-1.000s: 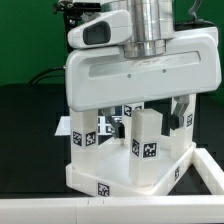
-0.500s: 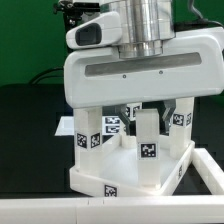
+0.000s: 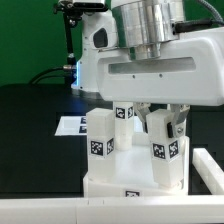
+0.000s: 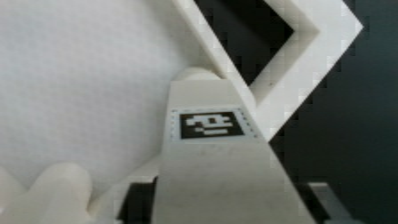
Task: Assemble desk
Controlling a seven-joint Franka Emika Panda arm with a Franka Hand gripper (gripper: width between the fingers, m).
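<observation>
The white tray-like tabletop (image 3: 110, 182) lies on the black table with white square legs standing in its corner sockets. One tagged leg (image 3: 100, 135) stands at the exterior view's left and another (image 3: 125, 112) behind it. My gripper (image 3: 165, 128) is shut on a third tagged leg (image 3: 164, 148) at the tray's right corner and holds it upright. In the wrist view the held leg (image 4: 215, 150) runs between my fingers (image 4: 322, 196), its tag facing the camera, with the tabletop's floor (image 4: 89, 90) and rim beyond it. My gripper (image 4: 231, 205) closes on it from both sides.
The marker board (image 3: 68, 126) lies flat on the black table behind the tray at the exterior view's left. A white rail (image 3: 60, 209) runs along the front edge and a white wall (image 3: 211, 170) stands at the right. Green backdrop behind.
My hand has swung toward the exterior view's right with the leg in it, and the tabletop with its legs has turned and shifted right along with it.
</observation>
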